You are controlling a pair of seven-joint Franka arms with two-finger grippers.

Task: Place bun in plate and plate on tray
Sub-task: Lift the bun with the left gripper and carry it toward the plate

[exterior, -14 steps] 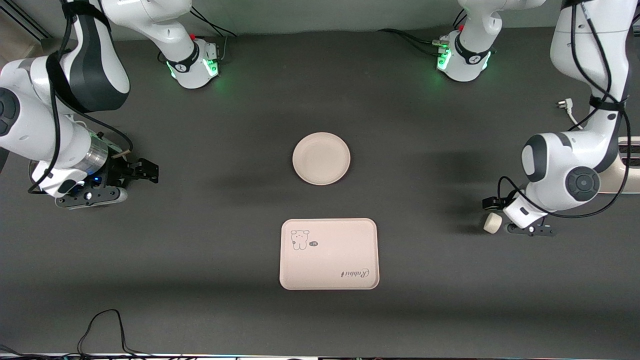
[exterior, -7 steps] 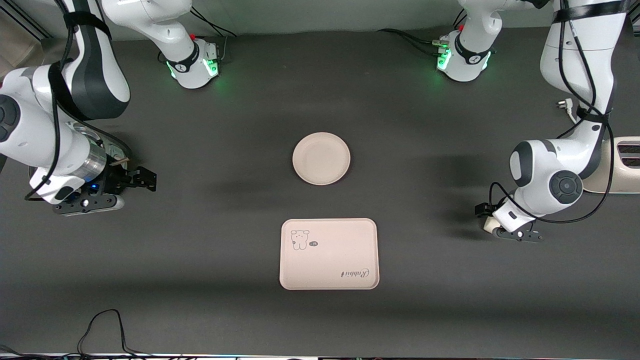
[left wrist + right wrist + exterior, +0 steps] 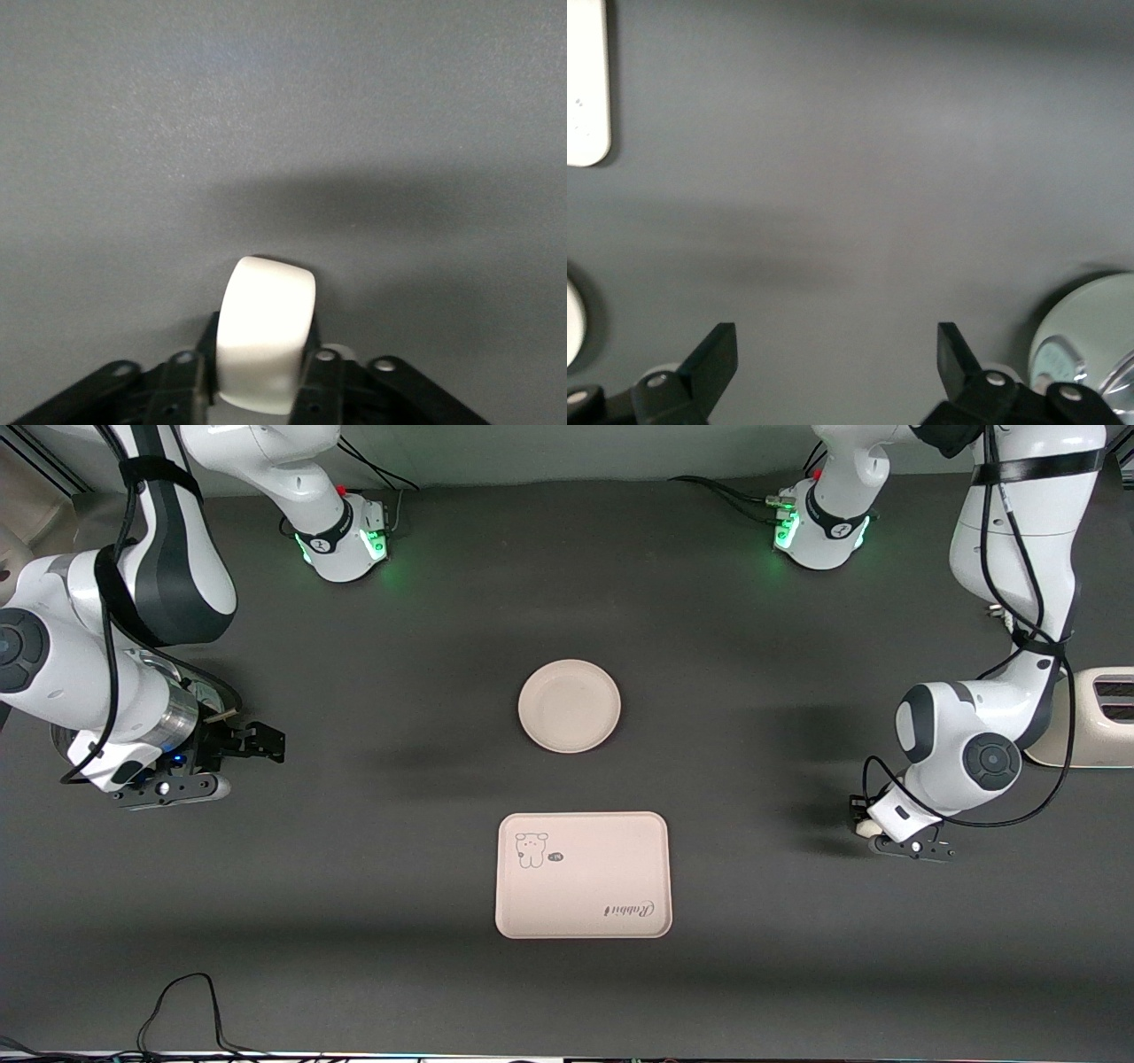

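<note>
The off-white bun (image 3: 266, 332) sits on the dark table at the left arm's end. In the front view only a sliver of it (image 3: 861, 828) shows under the hand. My left gripper (image 3: 866, 821) is down at the table with its fingers against both sides of the bun (image 3: 264, 359). The round cream plate (image 3: 569, 706) lies empty at the table's middle. The rectangular tray (image 3: 585, 895) with the animal drawing lies nearer the front camera than the plate. My right gripper (image 3: 266, 741) is open and empty over bare table at the right arm's end (image 3: 837, 354).
A cream toaster-like appliance (image 3: 1099, 717) stands at the table edge beside the left arm. A shiny round metal thing (image 3: 1090, 341) shows close to the right gripper. A black cable (image 3: 177, 1001) loops at the near edge.
My left gripper has moved over the bun and come down around it; the bun lay in plain sight beside it before. My right gripper has shifted only slightly.
</note>
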